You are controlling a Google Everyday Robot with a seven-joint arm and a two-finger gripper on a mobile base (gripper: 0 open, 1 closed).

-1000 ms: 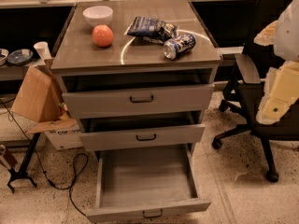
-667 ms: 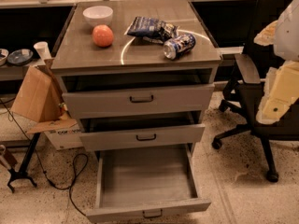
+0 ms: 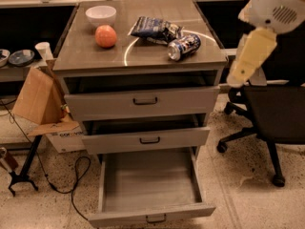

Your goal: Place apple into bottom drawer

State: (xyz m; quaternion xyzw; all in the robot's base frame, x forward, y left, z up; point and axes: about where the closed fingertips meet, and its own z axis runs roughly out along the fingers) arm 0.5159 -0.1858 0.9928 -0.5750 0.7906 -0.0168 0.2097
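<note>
Nearest me: the bottom drawer (image 3: 150, 180) is pulled fully out at floor level, its grey tray open to view and its small dark handle on the front panel. It is in the same position as a second ago.

Above it, the middle drawer (image 3: 147, 140) and the top drawer (image 3: 143, 101) each sit slightly proud of the cabinet, as before.

Floor, left: a black cable (image 3: 71, 185) loops beside the cabinet. A cardboard box (image 3: 35, 97) leans against the cabinet's left side, with a paper cup (image 3: 44, 50) just behind it.

Right side: a black office chair (image 3: 274, 113) stands near the cabinet. This is where the change is. The cream arm link, which hung lower and further right a second ago, has swung up and in. The hand (image 3: 236, 79) is now at the link's lower tip, just off the cabinet's top right corner and above the chair. It touches nothing I can see. Whether it is released or clenched, I cannot tell.

The surface (image 3: 95, 58): the apple (image 3: 106, 36) rests on the left half, not moved, just in front of the white bowl (image 3: 101, 15) and apart from it. It is well apart from the hand. To the right lie a blue snack bag (image 3: 155, 28) and, touching its near edge, a blue can (image 3: 183, 46) on its side.
</note>
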